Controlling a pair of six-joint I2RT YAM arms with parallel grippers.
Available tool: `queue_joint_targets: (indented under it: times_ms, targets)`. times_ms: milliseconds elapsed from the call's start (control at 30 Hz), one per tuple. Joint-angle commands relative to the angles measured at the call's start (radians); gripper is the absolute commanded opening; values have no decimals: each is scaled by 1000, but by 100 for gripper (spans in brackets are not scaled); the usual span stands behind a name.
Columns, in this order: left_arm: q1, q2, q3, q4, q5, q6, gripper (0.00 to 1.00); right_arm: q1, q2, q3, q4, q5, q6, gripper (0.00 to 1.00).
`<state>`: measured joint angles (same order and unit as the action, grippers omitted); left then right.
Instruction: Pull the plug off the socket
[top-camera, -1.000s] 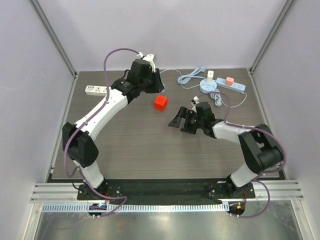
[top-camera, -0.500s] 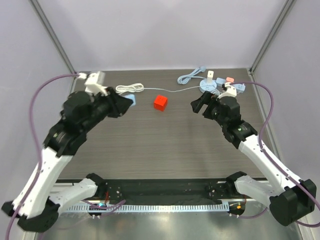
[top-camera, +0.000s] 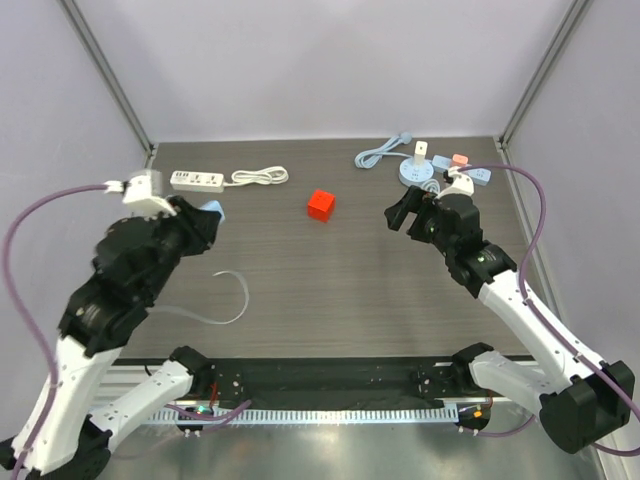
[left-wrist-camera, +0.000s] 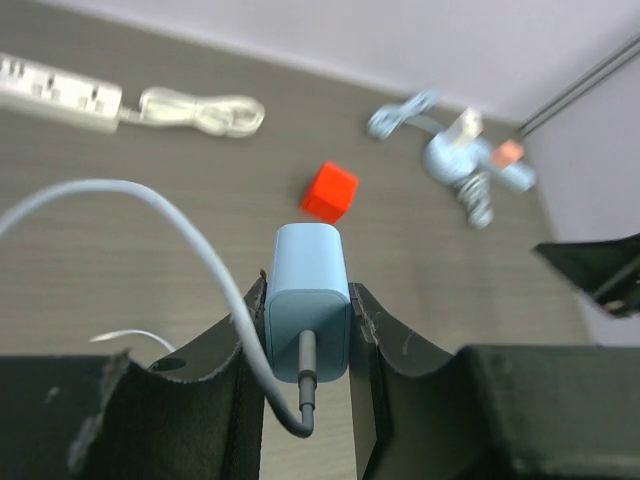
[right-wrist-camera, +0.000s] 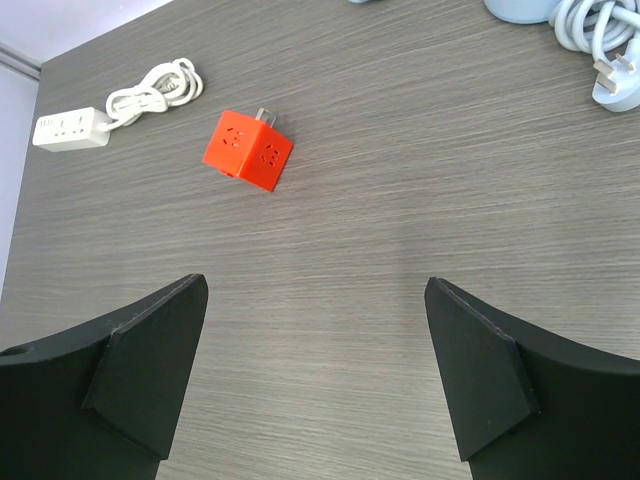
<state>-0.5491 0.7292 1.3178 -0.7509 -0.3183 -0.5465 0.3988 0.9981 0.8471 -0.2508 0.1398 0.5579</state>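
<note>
Since half a second ago the left arm has drawn back near-left. Left gripper (left-wrist-camera: 307, 292) pinches the blue plug (left-wrist-camera: 310, 255) aloft, clear of white power strip (top-camera: 196, 180) and red socket cube (top-camera: 320, 205). Right gripper (right-wrist-camera: 315, 350) gapes wide, empty. Pull looks done; next I set the plug down

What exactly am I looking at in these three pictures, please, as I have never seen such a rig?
Two robot arms are bolted at the near edge of a table. One picture looks down from above and behind them; the other two come from a camera on each wrist. The left hand is shut on a light-blue plug with its cable attached. The right hand is open and empty. On the table lie a red socket cube, a white power strip and a blue power strip.
</note>
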Motion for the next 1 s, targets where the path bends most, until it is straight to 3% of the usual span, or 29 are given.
queue_joint_targets:
  times_ms: [0, 233, 333, 533, 800, 967]
  targets:
    - [3, 85, -109, 38, -31, -21, 0, -3, -13, 30, 10, -15, -24, 95]
    - [9, 295, -213, 67, -111, -185, 1, -5, 25, 15, 10, -65, -33, 95]
    - [52, 332, -252, 48, -130, -332, 5, -3, 34, 7, 10, -75, -39, 95]
    - [190, 374, -449, 203, 66, -512, 9, -3, 59, -19, 19, -101, -43, 95]
    - [238, 507, -543, 334, 119, -566, 9, -5, 89, -42, 35, -181, -38, 95]
    - [239, 556, -548, 341, 122, -581, 16, -3, 120, -43, 42, -207, -23, 95]
